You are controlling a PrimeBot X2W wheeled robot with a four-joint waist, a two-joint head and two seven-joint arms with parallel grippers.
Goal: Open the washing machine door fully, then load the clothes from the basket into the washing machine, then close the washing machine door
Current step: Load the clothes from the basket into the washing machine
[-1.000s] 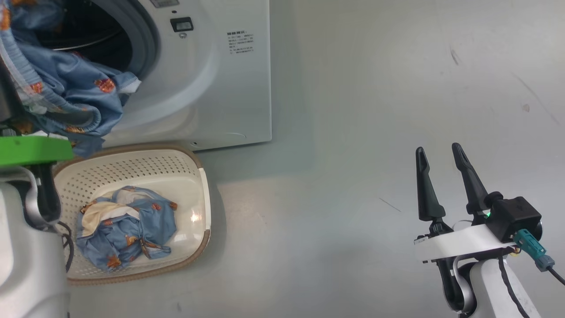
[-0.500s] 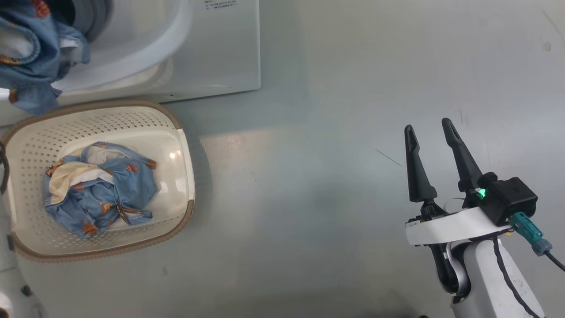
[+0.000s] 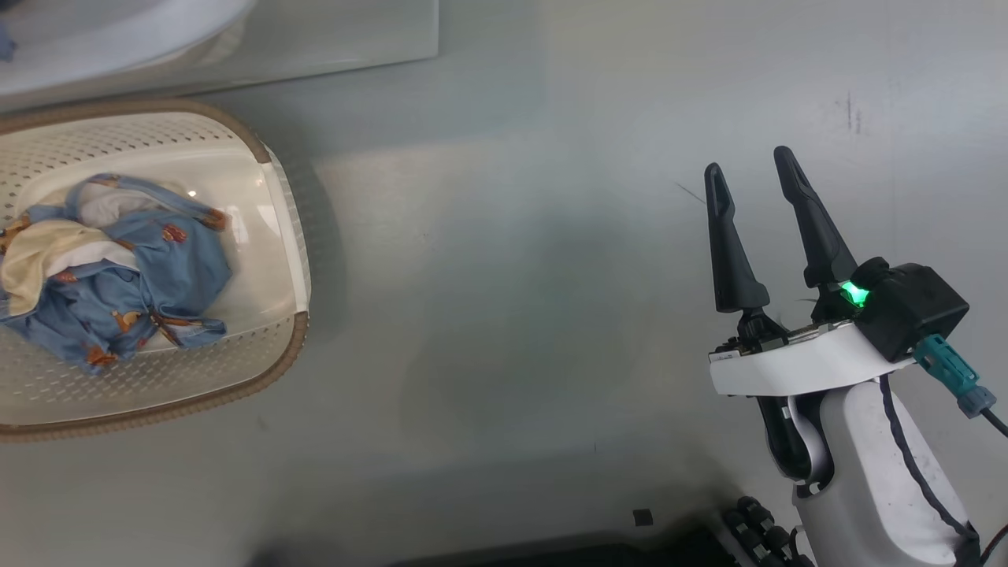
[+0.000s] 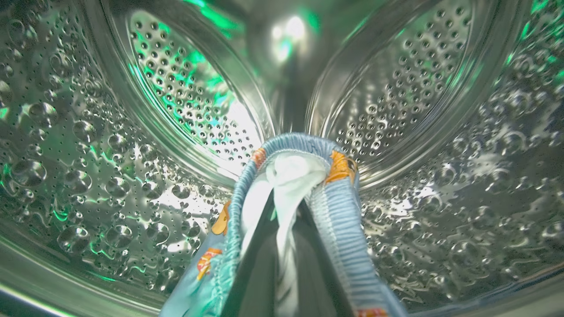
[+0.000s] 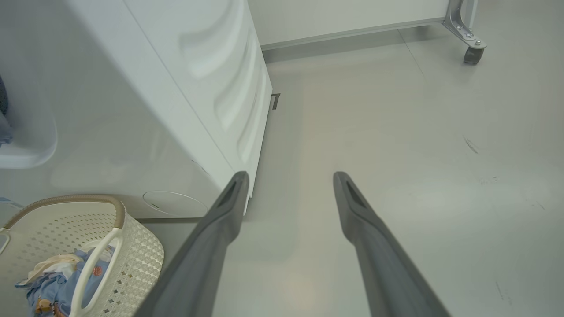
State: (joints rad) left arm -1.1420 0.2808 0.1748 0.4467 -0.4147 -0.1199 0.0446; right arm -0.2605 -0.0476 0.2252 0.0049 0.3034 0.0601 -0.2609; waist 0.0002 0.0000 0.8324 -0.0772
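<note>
In the left wrist view my left gripper (image 4: 287,215) is inside the washing machine's perforated steel drum (image 4: 88,132), shut on a piece of the clothes (image 4: 299,171): light blue fabric with orange prints and white lining draped over the fingertips. The cream basket (image 3: 293,350) stands on the floor before the washing machine (image 3: 315,39), with another light blue bundle of clothes (image 3: 118,268) in it. My right gripper (image 3: 748,161) hangs open and holds nothing over bare floor, far right of the basket. The washing machine door is out of view.
In the right wrist view, the washing machine's white side panel (image 5: 211,88) stands left of my open right gripper (image 5: 288,182), with the basket (image 5: 132,251) at the lower left. A caster wheel (image 5: 473,53) of a frame stands far back on the grey floor (image 3: 512,276).
The head camera has swung, so the machine and basket slid up and left in that view. My left arm and the hanging garment have left that view. The right gripper stays open.
</note>
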